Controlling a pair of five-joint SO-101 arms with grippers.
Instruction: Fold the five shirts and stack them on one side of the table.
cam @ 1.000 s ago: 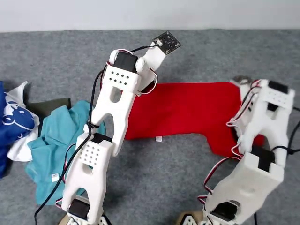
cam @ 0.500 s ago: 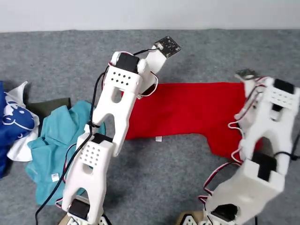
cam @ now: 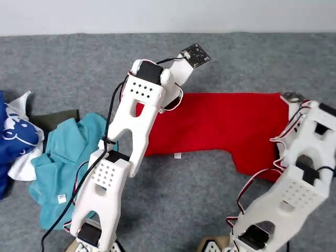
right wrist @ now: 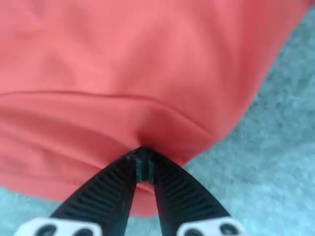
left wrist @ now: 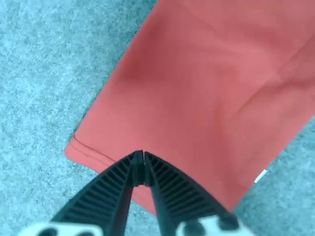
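Observation:
A red shirt point(cam: 220, 123) lies spread across the middle of the grey table. My left gripper point(left wrist: 138, 168) is shut above the red shirt point(left wrist: 206, 88) near its hemmed corner at the shirt's left end. My right gripper point(right wrist: 143, 166) is shut low over the red shirt point(right wrist: 123, 59) at its right end. In the high view the left arm point(cam: 136, 115) covers the shirt's left edge and the right arm point(cam: 307, 152) covers its right edge. A teal shirt point(cam: 63, 157), a blue and white shirt point(cam: 13, 139) and a dark green shirt point(cam: 52, 119) lie crumpled at the left.
The heap of crumpled shirts takes up the left side of the table point(cam: 189, 194). Bare grey felt lies in front of the red shirt and behind it up to the pale wall point(cam: 168, 16).
Both arms have shifted to the right.

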